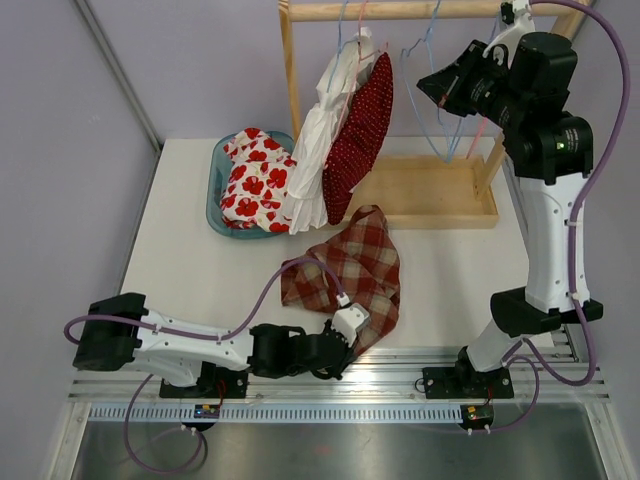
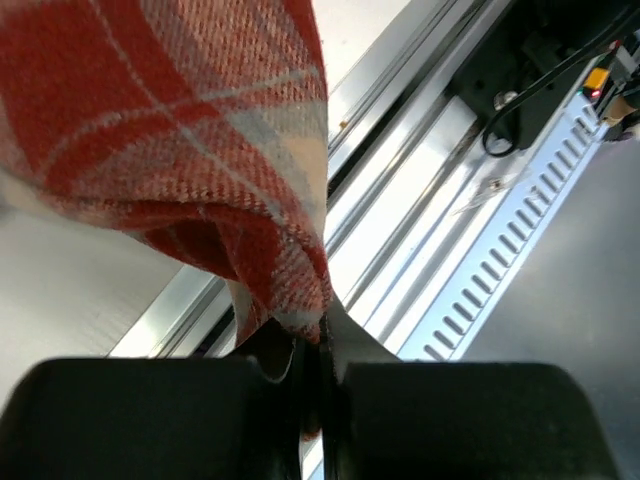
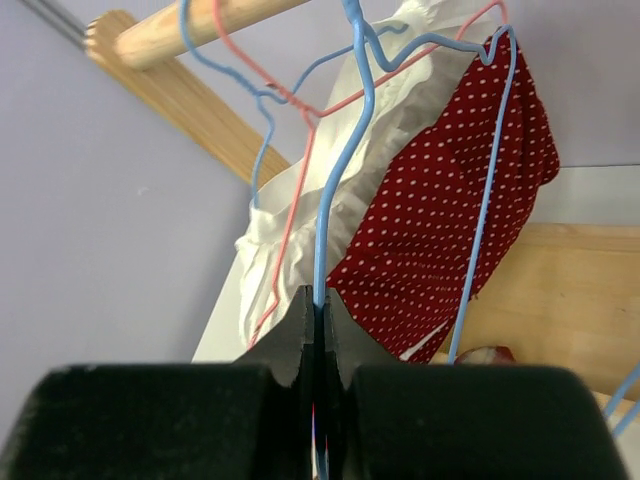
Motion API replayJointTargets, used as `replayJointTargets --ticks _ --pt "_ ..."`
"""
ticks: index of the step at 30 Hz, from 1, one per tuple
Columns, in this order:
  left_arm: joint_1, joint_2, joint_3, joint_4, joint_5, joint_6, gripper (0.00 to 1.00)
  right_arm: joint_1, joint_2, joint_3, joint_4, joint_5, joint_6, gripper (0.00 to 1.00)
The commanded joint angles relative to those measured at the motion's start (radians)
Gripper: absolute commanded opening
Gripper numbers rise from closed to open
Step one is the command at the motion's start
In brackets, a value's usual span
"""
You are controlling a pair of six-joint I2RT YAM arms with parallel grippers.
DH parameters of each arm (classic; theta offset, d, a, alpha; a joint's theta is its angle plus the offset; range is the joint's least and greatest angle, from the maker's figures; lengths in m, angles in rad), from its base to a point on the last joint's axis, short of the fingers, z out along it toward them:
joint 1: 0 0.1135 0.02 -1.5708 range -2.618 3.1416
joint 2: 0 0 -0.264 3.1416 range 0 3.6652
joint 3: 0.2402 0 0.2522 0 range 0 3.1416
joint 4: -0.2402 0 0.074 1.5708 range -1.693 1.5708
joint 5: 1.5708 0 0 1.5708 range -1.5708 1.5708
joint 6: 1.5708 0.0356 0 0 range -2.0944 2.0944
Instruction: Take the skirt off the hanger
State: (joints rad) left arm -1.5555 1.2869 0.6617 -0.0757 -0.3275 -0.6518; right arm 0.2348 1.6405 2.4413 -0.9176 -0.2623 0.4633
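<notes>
Top view: the plaid skirt (image 1: 350,265) lies crumpled on the table (image 1: 200,270), long axis running far to near, well apart from the hanger (image 1: 437,100) at far right. The left gripper (image 1: 348,325) is nearer and pinches its near edge.

Left wrist: the left gripper (image 2: 320,335) is clamped on a fold of the coarse woven skirt (image 2: 180,130).

Right wrist: the right gripper (image 3: 320,310) is closed on the thin blue wire hanger (image 3: 335,200).

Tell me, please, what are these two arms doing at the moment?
The left gripper is shut on a fold of the plaid skirt, which lies crumpled on the table in front of the wooden rack, no longer on any hanger. The right gripper is raised at the rack and pinches the wire of a blue hanger that looks bare. A red polka-dot garment and a white one hang beside it.
</notes>
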Motion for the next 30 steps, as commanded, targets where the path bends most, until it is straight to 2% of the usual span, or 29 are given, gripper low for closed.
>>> replayJointTargets --ticks 1,6,9,12,17,18,21,22,23,24,25,26,28,30 --pt "-0.018 -0.030 0.078 -0.033 -0.064 0.000 0.00 -0.005 0.053 0.070 0.054 0.122 -0.040 0.00" --pt "-0.018 -0.089 0.082 -0.087 -0.110 0.000 0.00 -0.051 0.107 0.113 0.068 0.227 -0.042 0.00" --pt "-0.018 -0.133 0.088 -0.154 -0.153 -0.003 0.00 -0.127 0.133 0.102 0.069 0.193 0.011 0.00" --pt "-0.018 -0.202 0.117 -0.287 -0.214 0.000 0.00 -0.164 0.125 0.001 0.092 0.132 0.028 0.00" --pt "0.073 -0.290 0.268 -0.517 -0.297 0.073 0.00 -0.172 0.035 -0.192 0.177 0.097 0.023 0.00" --pt "0.092 -0.299 0.306 -0.594 -0.309 0.119 0.00 -0.173 0.024 -0.224 0.180 0.095 0.021 0.00" --pt "0.182 -0.343 0.450 -0.686 -0.350 0.235 0.00 -0.176 -0.004 -0.272 0.187 0.084 0.014 0.00" --pt "0.248 -0.350 0.482 -0.697 -0.346 0.272 0.00 -0.175 -0.011 -0.277 0.183 0.083 0.012 0.06" --pt "0.286 -0.351 0.559 -0.703 -0.346 0.309 0.00 -0.176 -0.014 -0.278 0.172 0.086 0.006 0.17" --pt "0.326 -0.342 0.591 -0.716 -0.347 0.386 0.00 -0.177 -0.022 -0.284 0.169 0.086 0.002 0.39" --pt "0.415 -0.331 0.631 -0.714 -0.338 0.426 0.00 -0.175 -0.027 -0.288 0.163 0.093 -0.003 0.85" --pt "0.463 -0.315 0.700 -0.714 -0.326 0.498 0.00 -0.178 -0.031 -0.301 0.155 0.106 -0.005 0.99" --pt "0.591 -0.261 0.781 -0.710 -0.276 0.558 0.00 -0.180 -0.053 -0.317 0.152 0.115 -0.012 0.99" --pt "0.664 -0.226 0.908 -0.694 -0.231 0.630 0.00 -0.181 -0.074 -0.349 0.151 0.126 -0.025 0.99"
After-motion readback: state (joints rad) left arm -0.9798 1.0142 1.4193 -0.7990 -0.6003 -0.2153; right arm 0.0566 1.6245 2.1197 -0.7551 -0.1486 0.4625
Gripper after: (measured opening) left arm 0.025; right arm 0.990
